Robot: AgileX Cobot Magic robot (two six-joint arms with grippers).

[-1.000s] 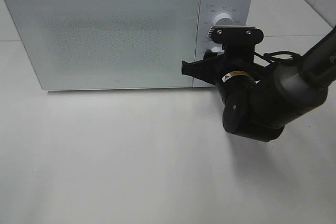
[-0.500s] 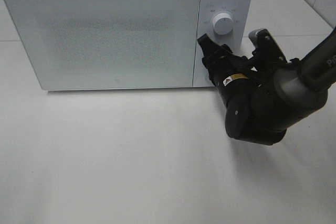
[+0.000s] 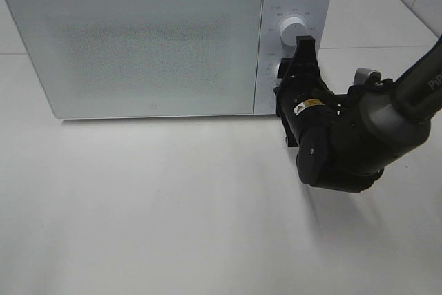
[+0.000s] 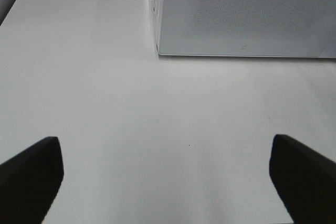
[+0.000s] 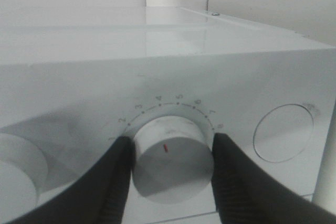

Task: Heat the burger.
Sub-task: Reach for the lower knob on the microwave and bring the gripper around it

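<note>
The burger is out of view; the white microwave point(image 3: 159, 46) stands at the back of the table with its door closed. My right gripper point(image 3: 293, 67) is pressed against the control panel, shut on the lower knob point(image 5: 170, 161). A black finger point(image 5: 113, 182) sits on each side of that white knob, which carries a red mark. The upper knob point(image 3: 292, 30) is free. My left gripper point(image 4: 168, 182) hangs open over bare table in front of the microwave point(image 4: 247, 14), with nothing between its fingers. It does not show in the exterior high view.
Beside the gripped knob on the panel are a round button point(image 5: 283, 132) and the edge of the upper knob point(image 5: 16, 166). The right arm's bulky black wrist point(image 3: 345, 143) hovers over the white table point(image 3: 173, 205) in front of the panel.
The right gripper has rolled about its own axis against the lower knob, from lying flat to standing upright. The left view gives no earlier frame.
</note>
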